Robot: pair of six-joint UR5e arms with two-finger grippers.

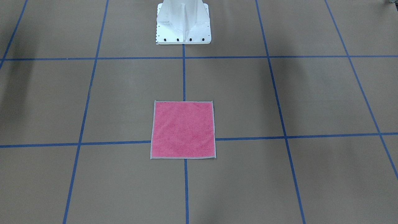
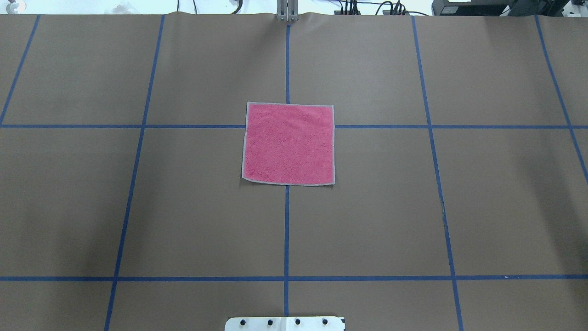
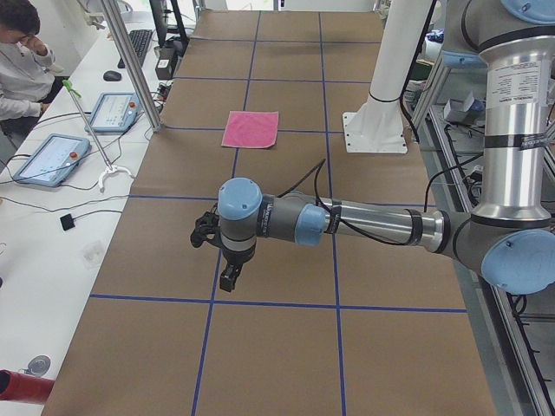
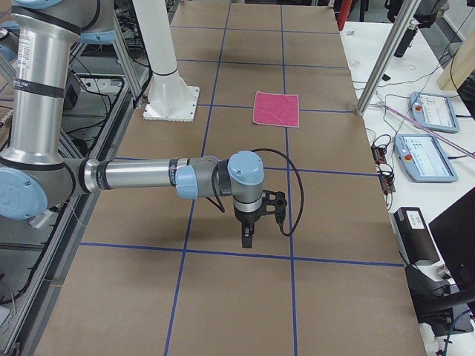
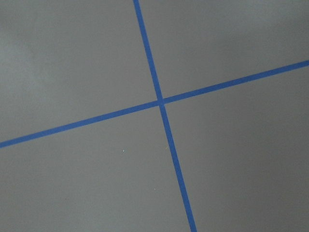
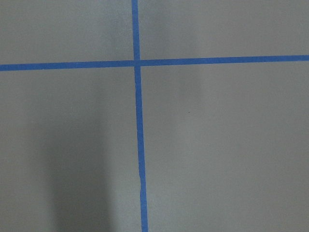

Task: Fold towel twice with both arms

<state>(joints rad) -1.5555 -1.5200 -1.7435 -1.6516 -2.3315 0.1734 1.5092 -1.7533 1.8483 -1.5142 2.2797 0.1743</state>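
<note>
Light is bright, even and diffuse from overhead. Soft broad shadows darken the table (image 2: 505,207) toward both ends; the wrist views look greyer, slightly soft.

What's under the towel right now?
The towel lies flat, pink side up, on the brown table covering. Blue tape lines run under all four of its edges. Their crossing and the towel's underside are hidden.

The towel (image 1: 183,129) shows a pink face bordered by light grey stitched edging. The worktop (image 1: 311,93) is plain brown with a grid of blue tape lines (image 1: 248,57); the pedestal (image 1: 183,25) at its robot-side edge is white. The left arm (image 3: 373,225) and right arm (image 4: 141,176) are silver-grey with light blue joint caps and black cables; the left gripper (image 3: 228,281) and right gripper (image 4: 246,240) are black.
</note>
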